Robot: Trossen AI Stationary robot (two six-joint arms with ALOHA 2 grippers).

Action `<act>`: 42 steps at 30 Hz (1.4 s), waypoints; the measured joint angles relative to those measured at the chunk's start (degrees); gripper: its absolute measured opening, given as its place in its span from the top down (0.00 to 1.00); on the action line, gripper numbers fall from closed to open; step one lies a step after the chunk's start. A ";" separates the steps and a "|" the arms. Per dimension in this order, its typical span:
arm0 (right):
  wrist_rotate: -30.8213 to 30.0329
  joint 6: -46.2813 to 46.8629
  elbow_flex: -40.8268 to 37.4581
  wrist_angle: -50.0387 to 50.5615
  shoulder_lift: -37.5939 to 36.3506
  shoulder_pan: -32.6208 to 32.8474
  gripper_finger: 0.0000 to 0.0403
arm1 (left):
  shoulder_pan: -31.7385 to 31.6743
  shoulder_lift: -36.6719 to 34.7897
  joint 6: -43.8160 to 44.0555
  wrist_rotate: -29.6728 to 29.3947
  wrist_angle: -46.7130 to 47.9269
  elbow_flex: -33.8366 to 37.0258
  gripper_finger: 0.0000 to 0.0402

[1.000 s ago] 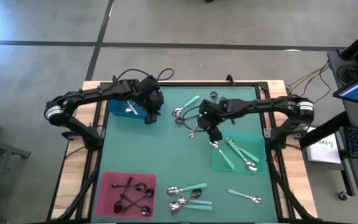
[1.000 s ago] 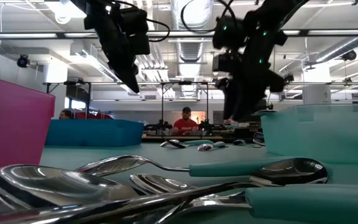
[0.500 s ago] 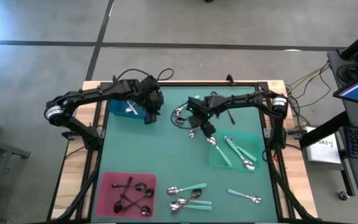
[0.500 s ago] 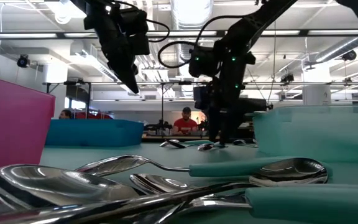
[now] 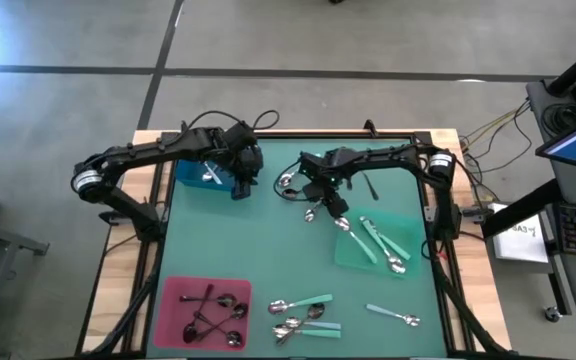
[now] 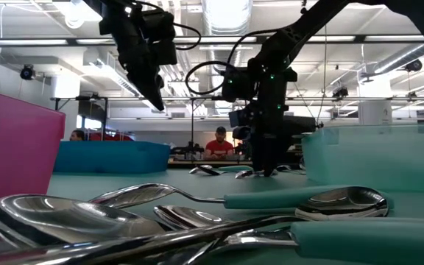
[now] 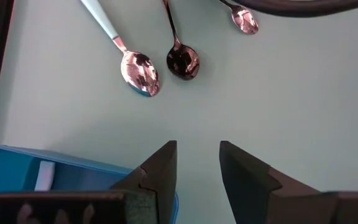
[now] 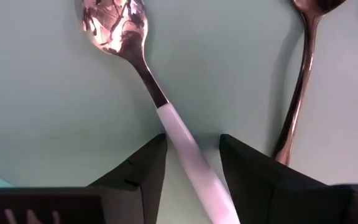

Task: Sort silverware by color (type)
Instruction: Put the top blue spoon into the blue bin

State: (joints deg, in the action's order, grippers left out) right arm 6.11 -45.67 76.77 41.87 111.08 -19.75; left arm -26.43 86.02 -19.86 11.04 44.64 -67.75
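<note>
right gripper (image 5: 330,203) low over the green mat (image 5: 258,250) near table centre, just off the inner corner of the green tray (image 5: 413,262). in its wrist view the two fingers (image 8: 138,171) stand apart with a pale-handled spoon (image 8: 143,68) lying between them, handle running into the gap, bowl out ahead; whether the pads touch the handle cannot be told. a dark all-metal spoon (image 8: 303,74) lies just beside it on the mat. left gripper (image 5: 242,184) hangs above the edge of the blue tray (image 5: 196,174), fingers (image 7: 160,171) apart, nothing between them; past them, on the mat, a mint-handled spoon (image 7: 126,56), a dark spoon (image 7: 180,53) just beside it, and the bowl of a third (image 7: 244,18). silverware elsewhere: several mint-handled spoons (image 5: 383,243) in the green tray; a clutch of black-handled spoons (image 5: 211,312) in the pink tray (image 5: 168,300); at least two items in the blue tray, too small to tell; a loose pile (image 5: 303,315) at the mat's near edge, mint and silver mixed, with a single spoon (image 5: 393,317) off to its right-arm side. low view: pile's bowls (image 6: 197,213) fill the foreground. a person in red (image 6: 219,147) sits in the room behind.
</note>
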 joint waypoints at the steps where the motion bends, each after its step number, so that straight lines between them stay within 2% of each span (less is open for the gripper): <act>1: 0.13 -0.02 -0.04 -0.02 -0.19 0.00 0.65 | -0.01 0.00 -0.23 -0.05 0.00 0.00 0.74; 5: 0.32 0.02 -0.25 0.03 -1.41 0.08 0.73 | -0.01 0.00 -0.45 -0.10 0.04 0.00 0.74; 12: 0.13 4.25 -0.44 0.05 -2.90 0.13 0.94 | -0.01 0.00 -0.26 -0.12 0.42 0.00 0.74; 18: -0.11 7.38 1.21 3.62 -3.67 0.34 0.94 | -0.01 0.00 0.37 -0.14 0.42 0.00 0.74; 25: 0.62 10.96 2.54 5.61 -8.99 1.73 0.95 | -0.01 0.00 1.68 -0.14 1.93 0.00 0.74; 31: 7.07 18.57 1.81 5.96 -15.52 4.00 0.95 | 0.07 0.00 2.88 -0.05 1.48 0.11 0.74; 42: 7.39 20.48 -2.73 -13.17 -23.90 6.38 0.95 | 2.62 -0.02 6.45 6.11 -12.41 5.80 0.74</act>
State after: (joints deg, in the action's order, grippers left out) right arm 13.50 -25.19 74.04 28.70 87.18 -13.36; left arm -23.80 86.00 -13.41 17.15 32.23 -61.94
